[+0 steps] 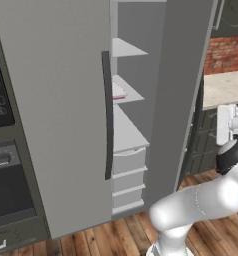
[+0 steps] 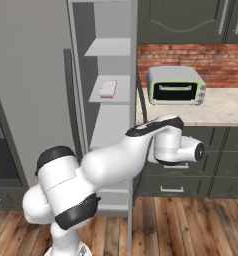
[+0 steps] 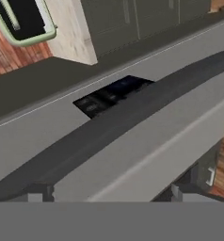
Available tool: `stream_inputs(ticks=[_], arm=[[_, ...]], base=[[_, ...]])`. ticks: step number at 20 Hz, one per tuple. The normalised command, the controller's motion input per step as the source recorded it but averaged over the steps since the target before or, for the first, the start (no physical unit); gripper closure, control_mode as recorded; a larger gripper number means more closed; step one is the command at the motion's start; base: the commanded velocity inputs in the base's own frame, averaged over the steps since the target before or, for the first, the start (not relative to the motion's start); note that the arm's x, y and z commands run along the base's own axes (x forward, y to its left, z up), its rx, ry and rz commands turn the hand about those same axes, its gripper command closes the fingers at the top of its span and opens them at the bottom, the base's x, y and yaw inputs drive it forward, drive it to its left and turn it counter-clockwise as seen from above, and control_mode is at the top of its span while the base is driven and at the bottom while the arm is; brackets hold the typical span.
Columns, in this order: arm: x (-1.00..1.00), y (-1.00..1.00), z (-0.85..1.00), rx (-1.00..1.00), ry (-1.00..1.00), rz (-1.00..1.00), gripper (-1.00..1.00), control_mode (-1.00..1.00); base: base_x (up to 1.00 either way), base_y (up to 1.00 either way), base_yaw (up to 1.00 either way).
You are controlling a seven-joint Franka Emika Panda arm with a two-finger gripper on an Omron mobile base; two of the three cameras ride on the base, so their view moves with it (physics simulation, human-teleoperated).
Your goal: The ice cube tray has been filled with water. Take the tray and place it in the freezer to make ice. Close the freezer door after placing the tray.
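Observation:
The ice cube tray (image 1: pixel 118 92) (image 2: pixel 108 88), pale with pinkish edges, lies flat on a middle white shelf inside the open freezer (image 1: pixel 128 132) (image 2: pixel 111 115). The freezer door (image 1: pixel 183 80) (image 2: pixel 132 165) stands swung out to the right. The hand view looks closely at the door's outer face, with its black dispenser panel (image 3: pixel 115 94) and dark handle (image 3: pixel 132 117) running across the picture. My gripper (image 3: pixel 109 192) is open on the outer side of the door, close to the handle, with nothing between its fingers. My hand (image 1: pixel 226 124) sits just right of the door.
The plain grey door (image 1: pixel 56 110) beside the freezer is shut. A dark oven (image 1: pixel 3 165) stands at the far left. A pale green toaster oven (image 2: pixel 176 86) sits on the counter (image 2: pixel 216 110) right of the door, above dark drawers (image 2: pixel 191 185). Wood floor lies below.

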Motion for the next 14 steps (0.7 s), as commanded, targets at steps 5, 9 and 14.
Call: stream_inputs(ticks=[5, 9, 14], arm=[[0.41, -0.03, -0.32, 0.0, 0.0, 0.0, -1.0, -1.0], [0.3, -0.12, -0.26, 0.0, 0.0, 0.0, -1.0, -1.0], [0.39, -0.07, -0.29, 0.0, 0.0, 0.0, -1.0, -1.0]], base=[[0.0, 0.0, 0.0], [0.0, 0.0, 0.0], [0.0, 0.0, 0.0]])
